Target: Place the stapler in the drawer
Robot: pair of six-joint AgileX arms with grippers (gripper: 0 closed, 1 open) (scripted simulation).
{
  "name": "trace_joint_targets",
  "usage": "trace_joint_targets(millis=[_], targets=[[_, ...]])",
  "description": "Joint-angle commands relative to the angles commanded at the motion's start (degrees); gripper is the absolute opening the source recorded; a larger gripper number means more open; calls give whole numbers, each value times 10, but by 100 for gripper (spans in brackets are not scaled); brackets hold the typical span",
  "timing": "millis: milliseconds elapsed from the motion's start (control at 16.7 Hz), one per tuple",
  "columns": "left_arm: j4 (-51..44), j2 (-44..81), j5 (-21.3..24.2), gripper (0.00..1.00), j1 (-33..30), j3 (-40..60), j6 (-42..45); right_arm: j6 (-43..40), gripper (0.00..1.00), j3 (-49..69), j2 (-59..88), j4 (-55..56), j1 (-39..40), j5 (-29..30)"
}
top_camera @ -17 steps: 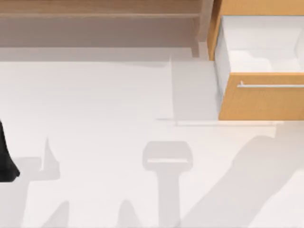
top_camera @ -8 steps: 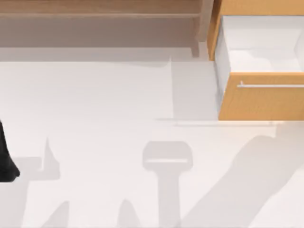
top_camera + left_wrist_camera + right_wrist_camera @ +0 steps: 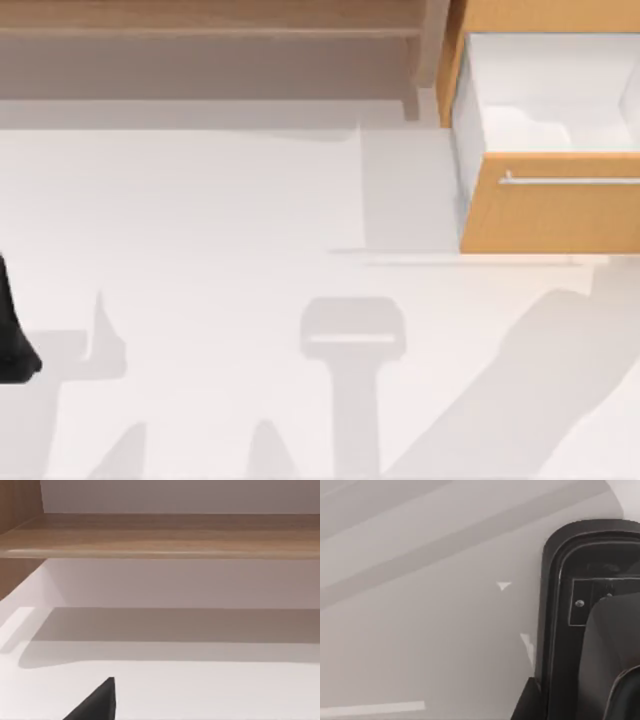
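Observation:
The drawer point(image 3: 550, 205) stands pulled out at the table's back right, showing an orange-tan front, a thin silver handle point(image 3: 570, 181) and white inner walls. Only a pale shadow lies on its floor. The stapler is at my right gripper. My left arm point(image 3: 12, 335) is a black tapering shape parked at the table's left edge. A black corner of my left gripper point(image 3: 97, 705) pokes in over the white table in the left wrist view. The right wrist view has a bulky black rounded stapler close up over bare table.
A pale brown wooden shelf point(image 3: 210, 30) runs along the back left, also seen as shelf point(image 3: 165, 535) ahead of the left wrist. Grey shadows of both arms fall across the white table point(image 3: 220, 210), the right arm's at the front right.
The right arm's shadow at the front right has slid a little toward the right edge. The drawer and the left arm have not moved.

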Motion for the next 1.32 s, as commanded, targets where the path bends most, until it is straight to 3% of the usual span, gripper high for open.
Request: trace_joint_targets(millis=[240,420,840,1140,1320], targets=[[0,0,0,100,0,0,0,48,0,-32,-6,-5,-40,-5],[0,0,0,100,0,0,0,34,0,-25,-10,-19,-55,-5],[0,0,0,100,0,0,0,-21,0,50,-27,-60,10,-2],[0,0,0,100,0,0,0,-20,0,52,-26,-59,9,-3],[0,0,0,100,0,0,0,-7,0,86,-28,-71,-3,32]])
